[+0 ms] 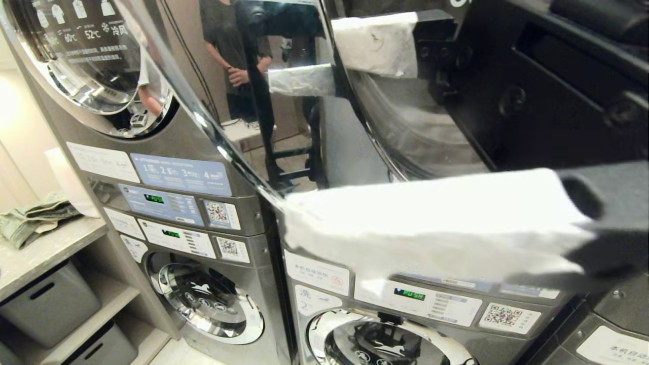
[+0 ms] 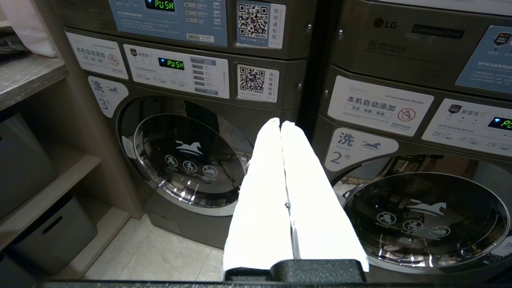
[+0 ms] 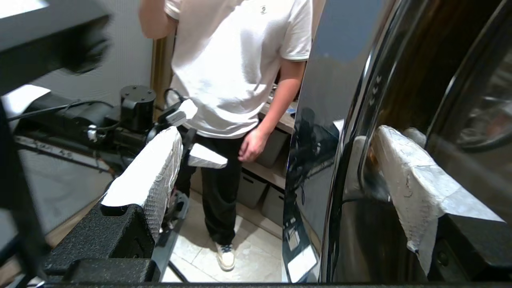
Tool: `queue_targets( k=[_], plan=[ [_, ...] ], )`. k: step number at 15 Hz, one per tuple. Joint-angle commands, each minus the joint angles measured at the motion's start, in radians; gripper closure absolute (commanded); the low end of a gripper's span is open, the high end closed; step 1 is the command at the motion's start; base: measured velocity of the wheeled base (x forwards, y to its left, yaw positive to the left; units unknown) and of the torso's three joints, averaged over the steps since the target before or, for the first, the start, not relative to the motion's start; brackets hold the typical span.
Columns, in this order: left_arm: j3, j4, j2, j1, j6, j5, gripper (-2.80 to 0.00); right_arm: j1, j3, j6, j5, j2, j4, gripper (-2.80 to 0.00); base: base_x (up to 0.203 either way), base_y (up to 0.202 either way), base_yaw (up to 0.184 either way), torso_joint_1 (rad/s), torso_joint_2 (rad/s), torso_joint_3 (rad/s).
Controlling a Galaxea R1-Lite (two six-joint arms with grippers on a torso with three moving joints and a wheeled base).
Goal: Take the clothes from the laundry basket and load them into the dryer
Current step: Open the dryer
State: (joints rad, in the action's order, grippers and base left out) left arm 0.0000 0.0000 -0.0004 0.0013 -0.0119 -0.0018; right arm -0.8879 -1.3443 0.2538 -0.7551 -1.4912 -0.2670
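My right gripper (image 3: pixel 276 180) straddles the open dryer door (image 3: pixel 340 140), fingers wide and empty; left fingers (image 2: pixel 260 192) closed, empty; no clothes loaded yet.

The right claw (image 1: pixel 405 132) fills the right half of the head view, its white-wrapped fingers (image 1: pixel 431 223) spread wide apart, one across the middle, the other at the top. In the left wrist view, the left claw (image 2: pixel 281 124) points forward at centre, white fingers pressed together.
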Motion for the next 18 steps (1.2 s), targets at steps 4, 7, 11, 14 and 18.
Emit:
queue_targets(
  k=[4, 7, 11, 14, 18],
  plan=[
    [0.001, 0.0, 0.0, 0.0, 0.0, 0.0, 0.0, 0.002, 0.128, 0.003, 0.008, 0.144, -0.004, -2.8, 0.0, 0.0, 0.0, 0.0, 0.0, 0.0],
    [0.0, 0.0, 0.0, 0.0, 0.0, 0.0, 0.0, 0.008, 0.141, -0.012, 0.054, 0.202, -0.002, -2.8, 0.0, 0.0, 0.0, 0.0, 0.0, 0.0],
    [0.001, 0.0, 0.0, 0.0, 0.0, 0.0, 0.0, 0.096, 0.243, -0.099, 0.083, 0.393, 0.014, -2.8, 0.0, 0.0, 0.0, 0.0, 0.0, 0.0],
    [0.002, 0.0, 0.0, 0.0, 0.0, -0.001, 0.0, 0.225, 0.345, -0.18, 0.218, 0.584, 0.081, -2.8, 0.0, 0.0, 0.0, 0.0, 0.0, 0.0],
    [0.001, 0.0, 0.0, 0.0, 0.0, 0.0, 0.0, 0.375, 0.494, -0.252, 0.402, 0.855, 0.197, 0.0, 0.0, 0.0, 0.0, 0.0, 0.0, 0.0]
  ],
)
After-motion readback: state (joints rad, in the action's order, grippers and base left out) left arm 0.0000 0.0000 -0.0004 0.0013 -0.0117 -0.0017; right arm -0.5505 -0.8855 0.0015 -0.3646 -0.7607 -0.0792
